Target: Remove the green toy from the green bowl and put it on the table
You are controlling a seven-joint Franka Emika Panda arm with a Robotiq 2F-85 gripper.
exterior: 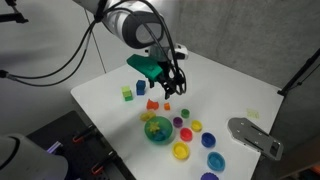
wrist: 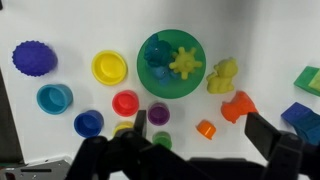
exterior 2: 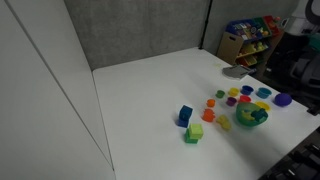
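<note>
Gripper (wrist: 196, 122) hangs above the table (exterior: 105, 95), jaws spread wide, nothing held between them. In the wrist view, the green bowl (wrist: 148, 85) lies at 12 o'clock from it, well clear. The green toy (wrist: 160, 68) sits inside the bowl, toward its 9 o'clock side, just beside a yellow spiky piece (wrist: 186, 63). A yellow figure (wrist: 222, 75) stands outside the rim at 3 o'clock.

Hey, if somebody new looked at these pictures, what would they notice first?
The teal green bowl near an edge of the white table, with small toy pieces inside it. Around it lie bright cups and blocks, and the robot's open gripper hangs well above them.
</note>
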